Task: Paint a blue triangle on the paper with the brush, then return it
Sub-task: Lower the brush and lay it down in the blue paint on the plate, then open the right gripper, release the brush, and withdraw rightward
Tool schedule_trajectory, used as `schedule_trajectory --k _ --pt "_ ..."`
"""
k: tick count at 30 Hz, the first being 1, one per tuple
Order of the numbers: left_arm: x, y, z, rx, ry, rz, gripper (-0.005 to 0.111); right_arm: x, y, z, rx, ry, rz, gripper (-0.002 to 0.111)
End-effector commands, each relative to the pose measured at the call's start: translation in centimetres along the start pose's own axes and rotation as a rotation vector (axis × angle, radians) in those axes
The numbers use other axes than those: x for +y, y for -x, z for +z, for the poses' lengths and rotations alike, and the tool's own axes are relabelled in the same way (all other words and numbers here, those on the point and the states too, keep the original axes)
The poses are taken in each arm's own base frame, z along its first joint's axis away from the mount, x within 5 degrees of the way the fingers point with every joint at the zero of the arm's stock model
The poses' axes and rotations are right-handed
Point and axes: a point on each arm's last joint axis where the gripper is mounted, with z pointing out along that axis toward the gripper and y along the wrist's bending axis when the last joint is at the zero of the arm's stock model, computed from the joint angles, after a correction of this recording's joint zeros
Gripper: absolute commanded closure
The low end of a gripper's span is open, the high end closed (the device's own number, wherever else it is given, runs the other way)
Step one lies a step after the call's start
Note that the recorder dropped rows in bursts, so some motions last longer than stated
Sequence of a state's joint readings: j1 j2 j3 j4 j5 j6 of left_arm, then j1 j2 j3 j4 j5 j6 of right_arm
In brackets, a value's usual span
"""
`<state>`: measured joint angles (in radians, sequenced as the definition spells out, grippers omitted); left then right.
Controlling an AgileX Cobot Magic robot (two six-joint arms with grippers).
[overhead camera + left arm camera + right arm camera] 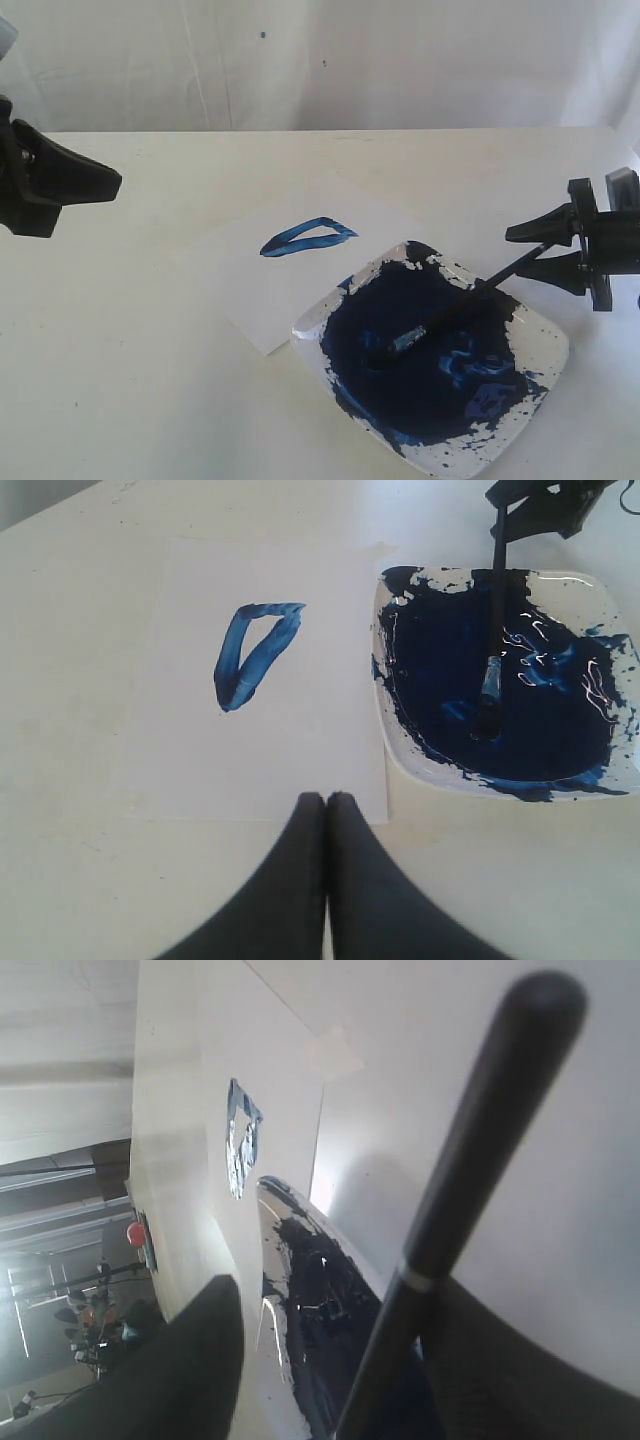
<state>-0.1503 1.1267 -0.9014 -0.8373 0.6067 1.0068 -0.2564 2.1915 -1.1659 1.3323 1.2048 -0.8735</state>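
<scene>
Brush [450, 315] in dish [548, 352] | right hand [516, 251] spread, wrist view shows gap beside handle [440, 1210] | left hand [326, 798] closed, empty

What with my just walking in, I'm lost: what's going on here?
A two-armed robot is finishing a painting job. The blue triangle is painted on the paper. The brush lies with its bristles in the paint dish, its handle end between the open jaws of the right gripper. The left gripper is shut, holding nothing.

Paint-smeared dish [548, 345], off-white table [150, 380], perhaps curtain [400, 60] behind
</scene>
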Motion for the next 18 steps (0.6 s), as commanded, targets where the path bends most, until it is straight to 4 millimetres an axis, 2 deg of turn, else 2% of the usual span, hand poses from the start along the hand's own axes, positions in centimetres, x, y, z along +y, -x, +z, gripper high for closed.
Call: schedule_trajectory --k 1,6,12,18 --pt "-0.3 0.0 -0.2 -0.010 -0.010 -0.011 0.107 0.0 -0.1 -0.2 0.011 0.009 0.035 0.058" --pt "-0.3 0.0 -0.2 -0.010 -0.010 -0.011 0.107 -0.1 -0.3 -0.2 0.028 -0.008 0.037 0.058" --pt "-0.3 0.0 -0.2 -0.010 -0.010 -0.011 0.107 -0.6 0.1 -1.5 -0.009 -0.006 0.098 0.060" --pt "-0.3 0.0 -0.2 -0.011 -0.011 -0.012 0.107 0.2 0.3 -2.8 -0.043 -0.004 0.092 0.060"
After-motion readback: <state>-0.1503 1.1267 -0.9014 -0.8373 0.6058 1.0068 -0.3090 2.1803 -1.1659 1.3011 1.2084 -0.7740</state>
